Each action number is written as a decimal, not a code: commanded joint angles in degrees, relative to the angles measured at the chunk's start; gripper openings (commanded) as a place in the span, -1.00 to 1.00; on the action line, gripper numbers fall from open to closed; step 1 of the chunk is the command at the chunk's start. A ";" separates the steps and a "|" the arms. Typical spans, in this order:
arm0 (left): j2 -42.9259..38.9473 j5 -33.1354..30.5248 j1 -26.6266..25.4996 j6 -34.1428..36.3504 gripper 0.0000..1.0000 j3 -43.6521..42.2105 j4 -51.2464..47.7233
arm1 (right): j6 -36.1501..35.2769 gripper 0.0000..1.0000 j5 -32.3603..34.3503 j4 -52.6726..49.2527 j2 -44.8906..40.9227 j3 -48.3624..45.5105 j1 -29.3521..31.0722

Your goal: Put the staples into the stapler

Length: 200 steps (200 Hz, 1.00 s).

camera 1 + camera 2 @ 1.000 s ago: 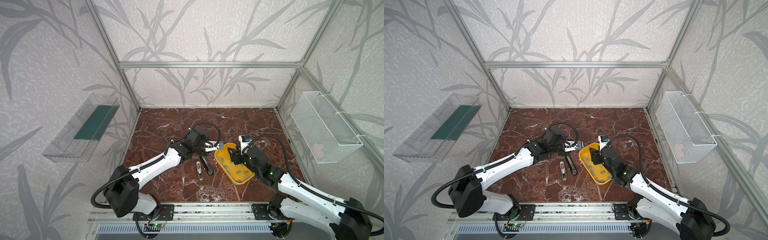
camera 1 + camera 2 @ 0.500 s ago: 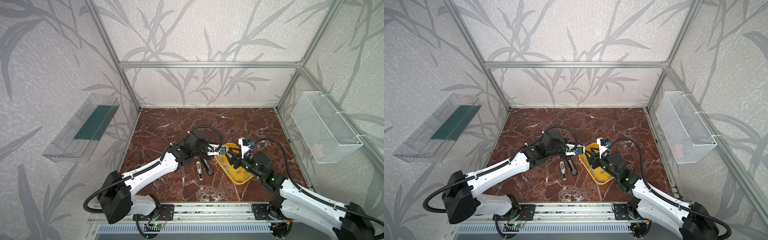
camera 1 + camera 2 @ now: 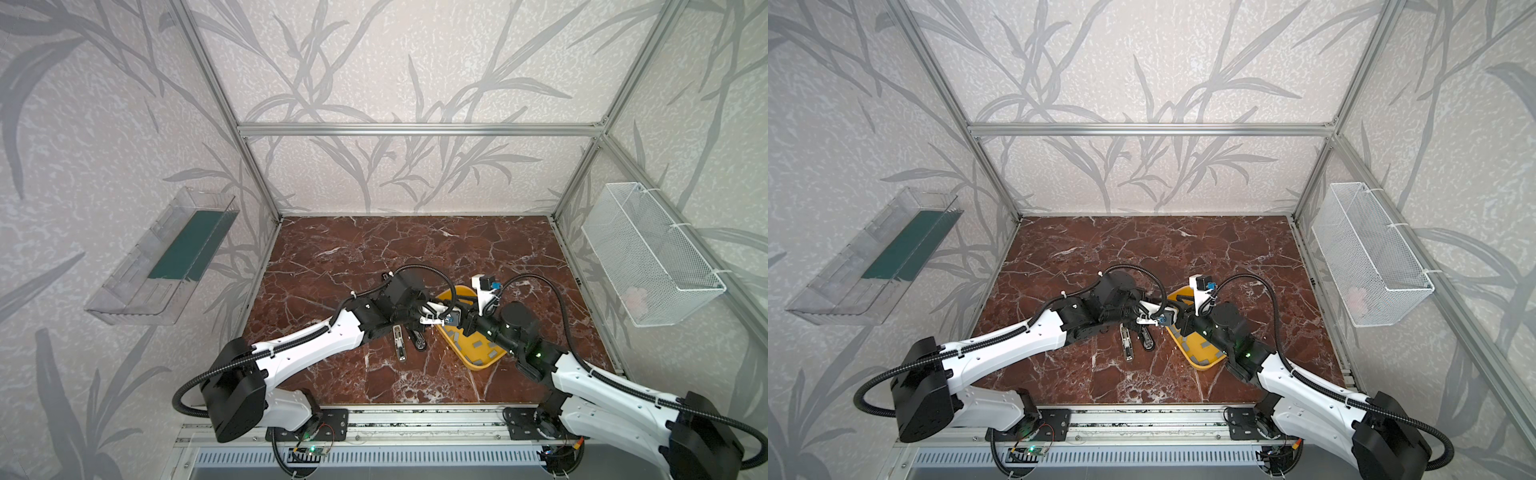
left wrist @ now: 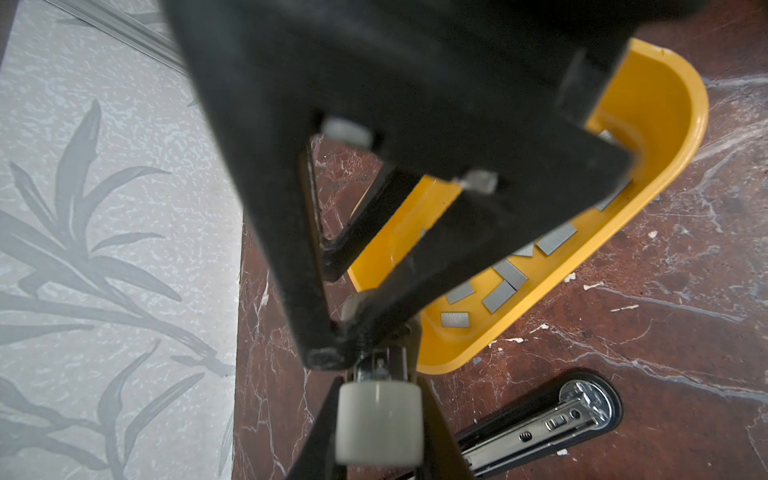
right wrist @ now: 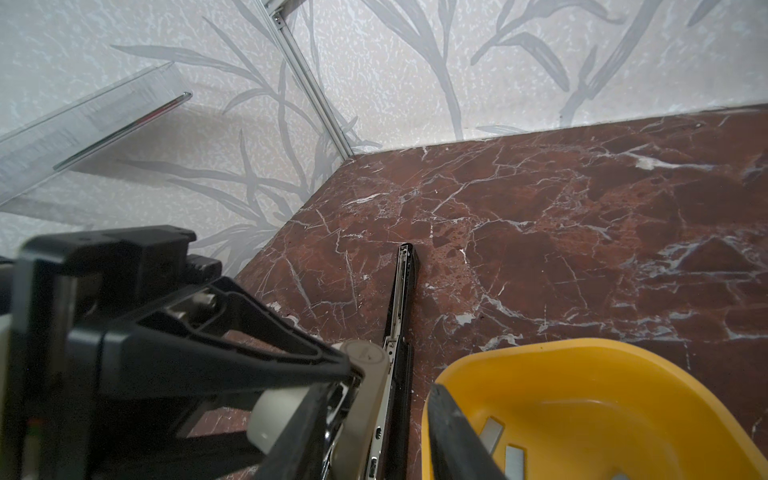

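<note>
Marble counter, red-brown, carries long slim black stapler splayed open just beside yellow plastic tray of grey staple strips; left tool pinched together, right tool with jaws apart, both close together in air well above tray, could clash.
</note>
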 commanded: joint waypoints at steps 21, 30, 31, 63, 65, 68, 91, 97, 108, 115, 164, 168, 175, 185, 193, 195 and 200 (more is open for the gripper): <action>-0.80 -1.10 -0.28 -1.97 -1.00 1.66 0.47 | 0.83 -0.32 3.29 -1.15 0.17 0.61 -0.13; -1.09 -0.78 -0.20 -2.68 -1.00 1.99 0.45 | 1.28 -0.36 4.09 -1.94 0.25 0.66 -0.14; -1.09 -0.68 -0.24 -2.72 -1.00 2.01 0.38 | 1.29 -0.36 4.18 -1.95 0.26 0.69 -0.14; -2.09 -0.06 -0.27 -3.51 -1.00 1.68 0.61 | 1.81 -0.41 4.26 -2.57 0.61 0.82 -0.09; -2.17 -0.10 -0.28 -3.55 -1.00 1.67 0.71 | 1.89 -0.41 4.32 -2.64 0.65 0.81 -0.10; -2.27 -0.10 -0.23 -3.62 -1.00 1.65 0.83 | 1.91 -0.41 4.34 -2.66 0.74 0.83 -0.07; -3.28 0.14 -0.11 -4.53 -1.00 1.25 1.36 | 2.57 -0.43 4.83 -2.75 1.64 0.86 -0.05; -3.52 0.43 -0.11 -4.46 -1.00 1.07 1.45 | 2.76 -0.43 4.95 -2.91 1.98 0.87 -0.05; -4.27 1.52 0.06 -4.37 -1.00 0.81 1.32 | 2.88 -0.43 4.97 -2.92 2.56 1.07 -0.05; -4.71 2.46 0.31 -4.68 -1.00 0.72 1.30 | 2.88 -0.43 5.08 -3.14 2.92 1.29 -0.05; -7.69 8.52 1.83 -5.41 -1.00 0.04 0.21 | 3.17 -0.44 6.24 -4.67 4.30 2.13 -0.05; -7.84 8.86 1.89 -5.28 -1.00 -0.14 0.24 | 3.14 -0.44 6.19 -4.76 4.38 2.22 -0.05; -8.19 9.39 2.00 -5.06 -1.00 -0.46 0.40 | 3.06 -0.44 6.20 -4.93 4.35 2.37 -0.05; -8.61 9.85 2.30 -5.18 -1.00 -0.86 0.82 | 2.82 -0.43 6.02 -5.03 4.26 2.54 -0.05; -8.87 10.09 2.57 -5.39 -1.00 -0.90 0.84 | 2.57 -0.44 6.02 -5.36 4.08 2.71 -0.05; -8.88 10.13 2.65 -5.44 -1.00 -0.93 0.86 | 2.54 -0.43 6.02 -5.45 4.05 2.73 -0.05; -8.98 10.15 2.82 -5.49 -1.00 -1.04 0.91 | 2.38 -0.43 6.10 -5.69 3.76 2.79 -0.05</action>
